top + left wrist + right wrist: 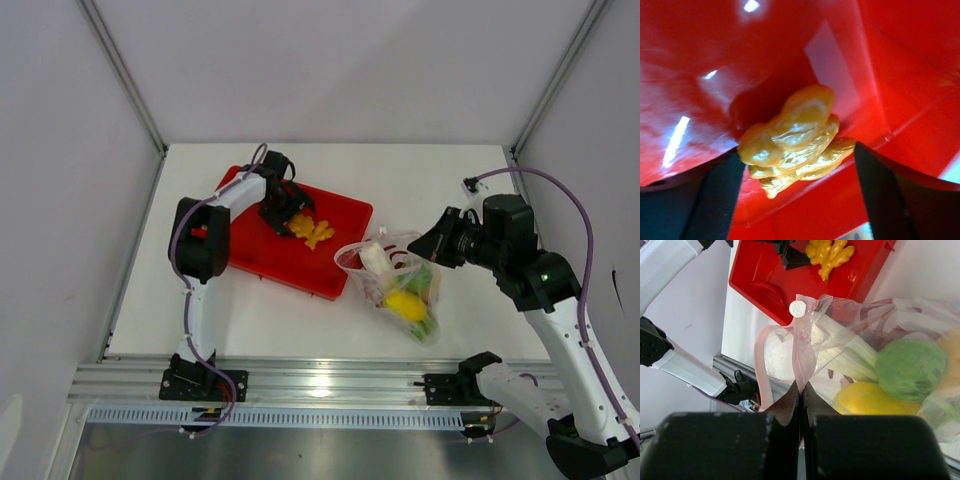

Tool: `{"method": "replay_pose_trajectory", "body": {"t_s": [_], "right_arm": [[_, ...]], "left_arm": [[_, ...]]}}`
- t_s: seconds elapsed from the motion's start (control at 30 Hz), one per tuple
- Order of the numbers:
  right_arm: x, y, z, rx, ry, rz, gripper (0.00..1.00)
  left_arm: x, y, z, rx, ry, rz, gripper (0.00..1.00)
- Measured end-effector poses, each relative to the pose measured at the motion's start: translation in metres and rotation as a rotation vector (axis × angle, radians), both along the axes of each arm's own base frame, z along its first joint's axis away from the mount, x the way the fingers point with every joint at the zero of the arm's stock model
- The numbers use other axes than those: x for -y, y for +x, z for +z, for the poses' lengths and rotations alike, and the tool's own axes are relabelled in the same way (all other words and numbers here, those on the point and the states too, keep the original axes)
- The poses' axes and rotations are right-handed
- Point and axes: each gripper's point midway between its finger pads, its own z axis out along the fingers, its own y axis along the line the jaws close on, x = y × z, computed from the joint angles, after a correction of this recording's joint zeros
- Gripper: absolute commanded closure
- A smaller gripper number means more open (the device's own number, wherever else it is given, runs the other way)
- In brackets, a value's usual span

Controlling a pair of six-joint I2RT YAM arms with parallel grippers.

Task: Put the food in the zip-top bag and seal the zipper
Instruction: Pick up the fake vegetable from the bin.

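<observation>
The left gripper (799,187) hangs wide inside the shallow red plastic tray (268,255), its fingers either side of the orange ruffled toy food piece (795,140). The step in hand looks like picking it up, which calls for closing squarely on it. The right gripper (801,390) pinches the clear crinkly zip-top bag (395,275) by its pinkish-red zipper strip (802,340). Inside the bag are a white-and-green leek stalk (845,347), a green round fruit (910,370) and a yellow oval fruit (865,397).
</observation>
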Motion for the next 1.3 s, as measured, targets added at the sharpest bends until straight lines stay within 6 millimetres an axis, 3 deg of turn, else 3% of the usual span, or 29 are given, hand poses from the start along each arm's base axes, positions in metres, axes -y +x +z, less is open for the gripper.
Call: {"method": "replay_pose_trajectory", "body": {"t_s": [0.07,0.17,0.37,0.43,0.57,0.63,0.67,1.0,1.3], "right_arm": [[0.0,0.0,0.001,0.003,0.002,0.0,1.0],[0.0,-0.001,0.001,0.001,0.006,-0.002,1.0],[0.001,-0.002,0.003,0.005,0.008,-0.003,1.0],[0.001,-0.003,0.004,0.009,0.01,-0.003,1.0],[0.002,-0.004,0.005,0.015,0.012,-0.004,1.0],[0.002,-0.004,0.005,0.016,0.012,-0.005,1.0],[0.002,-0.004,0.005,0.016,0.012,-0.006,1.0],[0.003,-0.004,0.004,0.015,0.009,-0.01,1.0],[0.002,-0.004,0.0,0.003,0.011,-0.013,1.0]], "left_arm": [[0.007,0.001,0.001,0.011,-0.036,-0.011,0.24],[0.014,0.004,0.003,0.034,-0.07,-0.031,0.32],[0.025,0.01,0.003,0.081,-0.087,-0.069,0.64],[0.029,0.012,0.006,0.099,-0.1,-0.083,0.67],[0.036,0.015,0.008,0.124,-0.114,-0.097,0.85],[0.039,0.016,0.008,0.132,-0.117,-0.103,0.89],[0.04,0.016,0.008,0.135,-0.119,-0.105,0.99],[0.048,0.015,0.005,0.187,-0.158,-0.122,0.99],[0.037,-0.022,0.012,0.215,-0.187,-0.123,0.99]]}}
